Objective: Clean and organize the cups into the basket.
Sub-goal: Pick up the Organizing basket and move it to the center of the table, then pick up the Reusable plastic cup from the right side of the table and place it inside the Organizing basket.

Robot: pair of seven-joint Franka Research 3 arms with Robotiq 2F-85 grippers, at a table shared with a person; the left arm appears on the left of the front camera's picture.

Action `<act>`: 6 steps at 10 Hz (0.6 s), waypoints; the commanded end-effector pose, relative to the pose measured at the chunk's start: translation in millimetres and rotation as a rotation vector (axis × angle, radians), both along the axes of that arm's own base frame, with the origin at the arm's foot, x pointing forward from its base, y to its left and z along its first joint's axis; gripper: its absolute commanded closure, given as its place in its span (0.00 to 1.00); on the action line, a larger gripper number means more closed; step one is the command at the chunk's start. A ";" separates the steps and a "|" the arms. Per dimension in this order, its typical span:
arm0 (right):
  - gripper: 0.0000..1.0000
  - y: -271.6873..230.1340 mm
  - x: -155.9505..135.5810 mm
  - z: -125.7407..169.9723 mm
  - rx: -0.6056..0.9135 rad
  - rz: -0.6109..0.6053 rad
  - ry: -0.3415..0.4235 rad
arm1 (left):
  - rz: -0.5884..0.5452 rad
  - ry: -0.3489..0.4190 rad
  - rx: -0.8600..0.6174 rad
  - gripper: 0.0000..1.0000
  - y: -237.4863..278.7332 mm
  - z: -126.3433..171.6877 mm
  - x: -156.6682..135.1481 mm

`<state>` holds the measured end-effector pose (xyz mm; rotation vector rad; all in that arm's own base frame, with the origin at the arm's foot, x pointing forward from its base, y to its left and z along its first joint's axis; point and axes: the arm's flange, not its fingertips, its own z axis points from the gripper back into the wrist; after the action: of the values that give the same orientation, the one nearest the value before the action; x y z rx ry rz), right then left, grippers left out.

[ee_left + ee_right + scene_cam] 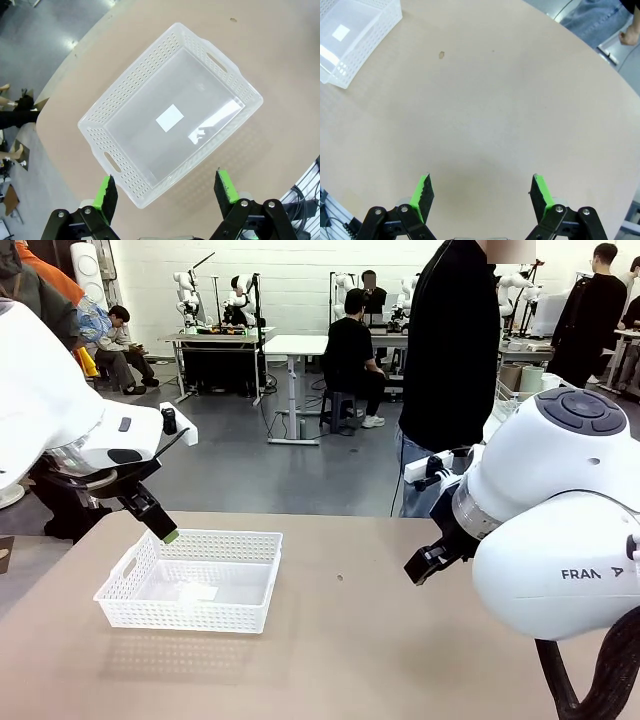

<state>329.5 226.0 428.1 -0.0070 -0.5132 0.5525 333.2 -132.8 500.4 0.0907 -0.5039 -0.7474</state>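
White mesh basket (190,582), table's left.

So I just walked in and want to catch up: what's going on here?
Nothing is being handled right now. Both arms hover with jaws open: the left gripper above the edge of the white basket, the right gripper above bare table. The basket holds just a white sticker. A person stands at the far side.

Basket (185,612) wht, perforated sides; tbl (400,660) plain tan.
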 end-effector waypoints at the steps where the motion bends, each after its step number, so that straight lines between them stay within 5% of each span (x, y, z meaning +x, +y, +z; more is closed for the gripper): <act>1: 0.00 1.1 2.4 -0.9 0.006 0.019 -0.013 | 0.002 -0.007 -0.027 0.00 -2.5 -0.1 1.9; 4: 0.00 0.2 -0.1 0.1 0.000 0.001 -0.001 | 0.002 -0.007 -0.027 0.00 -2.5 -0.1 1.9; 6: 0.00 -39.5 -88.5 47.5 -0.071 -0.074 -0.107 | 0.002 -0.007 -0.027 0.00 -2.5 -0.1 1.9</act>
<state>312.5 222.7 463.0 -0.0369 -0.5584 0.5423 333.6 -132.6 501.1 0.0893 -0.5056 -0.7460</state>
